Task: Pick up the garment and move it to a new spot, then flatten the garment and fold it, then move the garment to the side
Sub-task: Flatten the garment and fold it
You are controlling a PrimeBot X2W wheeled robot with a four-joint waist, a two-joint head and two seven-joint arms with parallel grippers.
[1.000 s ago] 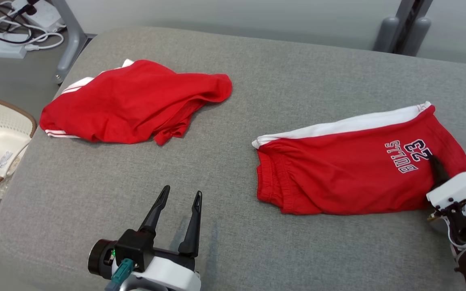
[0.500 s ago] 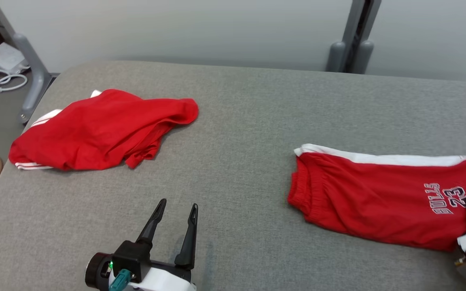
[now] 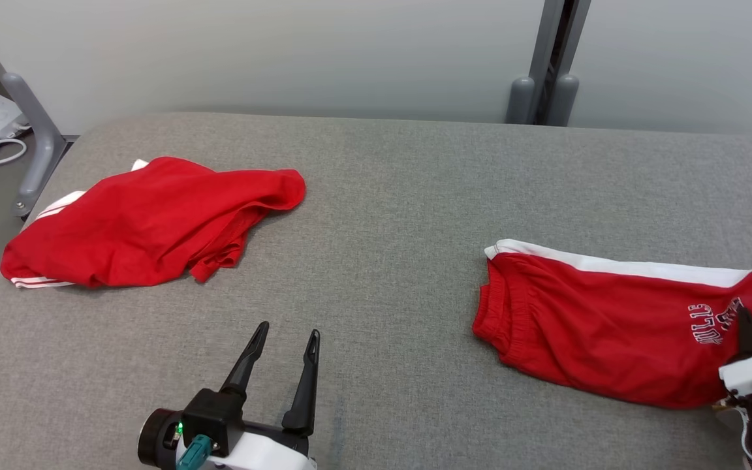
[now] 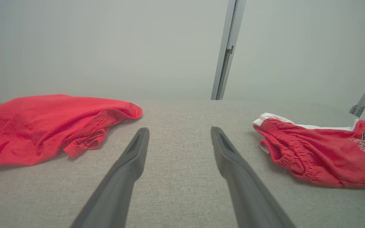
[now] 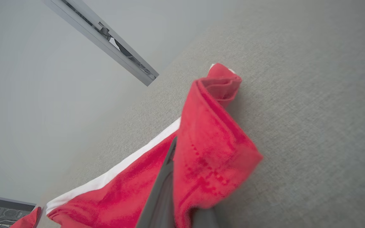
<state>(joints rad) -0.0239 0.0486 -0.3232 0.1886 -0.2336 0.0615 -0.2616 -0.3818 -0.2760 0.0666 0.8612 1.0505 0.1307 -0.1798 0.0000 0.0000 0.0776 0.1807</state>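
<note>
Task garment: red shorts (image 3: 598,333) at 4 o'clock on grey table (image 3: 402,196), right gripper (image 3: 743,320) clamped on the printed leg end.
Waistband edge faces 9 o'clock; bare table between it and crumpled red garment (image 3: 147,222) at 10. Left gripper (image 3: 288,329) spread wide, 7 o'clock, empty. Right wrist view: cloth folds over the finger (image 5: 165,180).
</note>
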